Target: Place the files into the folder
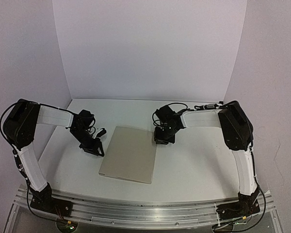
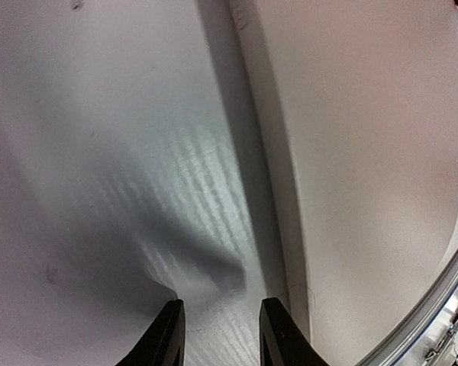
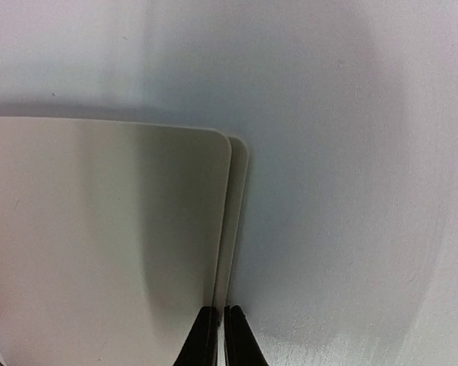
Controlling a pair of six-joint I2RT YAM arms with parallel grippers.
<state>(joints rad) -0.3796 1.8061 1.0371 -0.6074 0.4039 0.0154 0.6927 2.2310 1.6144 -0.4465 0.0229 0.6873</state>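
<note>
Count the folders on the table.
1. The folder lies closed on the table, left hand beside its left edge, right hand at its far right corner. No second one shows.

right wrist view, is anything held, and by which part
Cannot be told: the right gripper has its fingers together at the folder's side edge near a corner, but whether they pinch it does not show.

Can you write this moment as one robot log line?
folder closed on table; left hand open beside it; right hand shut at its edge; files unseen
</note>
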